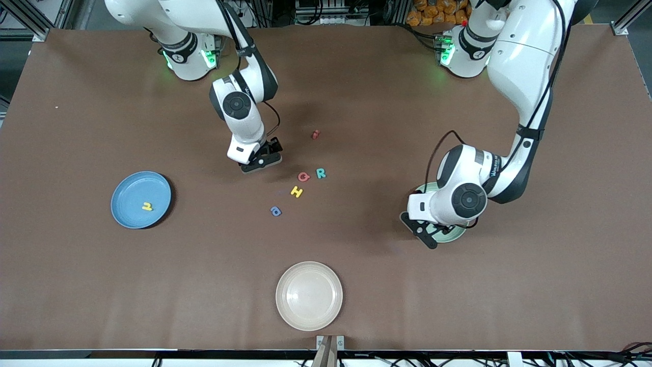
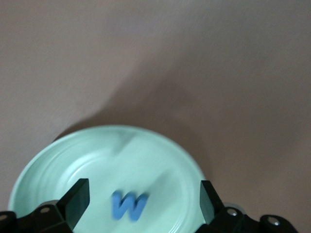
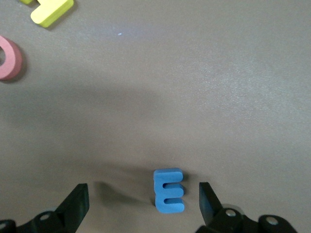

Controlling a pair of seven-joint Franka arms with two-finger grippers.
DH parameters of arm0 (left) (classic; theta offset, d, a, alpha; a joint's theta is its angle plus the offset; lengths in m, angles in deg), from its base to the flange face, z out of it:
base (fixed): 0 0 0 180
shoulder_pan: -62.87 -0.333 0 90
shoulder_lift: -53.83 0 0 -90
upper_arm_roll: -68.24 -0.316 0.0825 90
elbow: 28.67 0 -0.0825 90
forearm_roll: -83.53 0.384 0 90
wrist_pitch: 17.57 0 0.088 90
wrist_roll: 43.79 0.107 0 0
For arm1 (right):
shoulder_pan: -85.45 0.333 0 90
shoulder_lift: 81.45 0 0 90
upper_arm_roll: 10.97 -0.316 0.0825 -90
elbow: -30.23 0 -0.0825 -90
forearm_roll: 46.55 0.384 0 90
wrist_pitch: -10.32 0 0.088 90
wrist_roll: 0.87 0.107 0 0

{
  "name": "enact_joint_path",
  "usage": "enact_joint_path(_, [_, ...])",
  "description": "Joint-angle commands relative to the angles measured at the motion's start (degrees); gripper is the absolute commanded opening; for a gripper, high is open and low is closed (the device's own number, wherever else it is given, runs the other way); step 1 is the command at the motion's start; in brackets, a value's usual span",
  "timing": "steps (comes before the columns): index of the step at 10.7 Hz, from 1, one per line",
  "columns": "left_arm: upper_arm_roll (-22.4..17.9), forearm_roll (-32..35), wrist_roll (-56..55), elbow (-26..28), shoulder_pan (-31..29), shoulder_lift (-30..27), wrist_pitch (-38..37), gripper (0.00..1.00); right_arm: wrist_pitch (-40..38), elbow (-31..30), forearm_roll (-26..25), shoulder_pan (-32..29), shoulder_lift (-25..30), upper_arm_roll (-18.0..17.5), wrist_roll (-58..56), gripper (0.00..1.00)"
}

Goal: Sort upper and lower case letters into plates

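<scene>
Sorting is under way: the left gripper is hanging over the green plate at the left arm's end of the table, fingers wide apart and gripping nothing. A blue W is lying flat in that plate between the fingertips, apparently just let go. The blue plate, toward the right arm's end, is holding one yellow letter.

The right gripper is hovering low over the table near the middle, fingers spread, with a blue E on the table between them and not yet touched. This looks like the step in hand: picking up the E.

To do it well, the right gripper should be coming straight down so both pads are straddling the E evenly, then closing on its flat sides; the piece is small and thin, so an off-centre squeeze is likely to flip it or push it away.

Loose letters are lying nearer the front camera than the right gripper: a pink Q, a teal R, a yellow H and a blue letter. A small red piece is sitting farther away. Bare table is lying between this cluster and both coloured plates, so carry paths are looking open. A cream plate is sitting empty near the front edge.
</scene>
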Motion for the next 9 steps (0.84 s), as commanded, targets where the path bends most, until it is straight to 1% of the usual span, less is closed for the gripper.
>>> enact_joint_path(1, [-0.3,-8.6,-13.3,0.3,3.2,-0.5,3.2,1.00,1.1,-2.2,1.0,-0.9,2.1,0.1,-2.3,1.00])
enact_joint_path(3, [0.0,-8.4,-26.8,-0.4,6.4,-0.5,5.1,1.00,1.4,-2.2,1.0,-1.2,1.9,0.0,-2.5,1.00])
enact_joint_path(5, [1.6,-8.1,-35.9,-0.4,8.5,-0.5,6.8,1.00,2.2,-2.2,1.0,-1.1,1.4,0.0,-2.5,1.00])
enact_joint_path(6, [1.7,-6.6,-43.3,-0.4,10.8,0.0,8.0,1.00,2.3,-2.2,1.0,-1.1,1.3,0.0,-2.5,1.00])
enact_joint_path(7, [1.8,-0.9,-50.8,-0.4,12.6,0.3,9.2,1.00,2.4,-2.2,1.0,-1.1,1.2,0.0,-2.5,1.00])
enact_joint_path(8, [3.0,6.9,-60.0,-0.5,12.9,0.3,9.6,1.00,2.4,-2.2,1.0,-1.1,1.0,0.0,-2.5,1.00])
enact_joint_path(9, [5.8,12.1,-69.5,-1.9,12.9,1.0,9.8,1.00,2.5,-2.2,1.0,-1.1,0.8,0.0,-2.5,1.00])
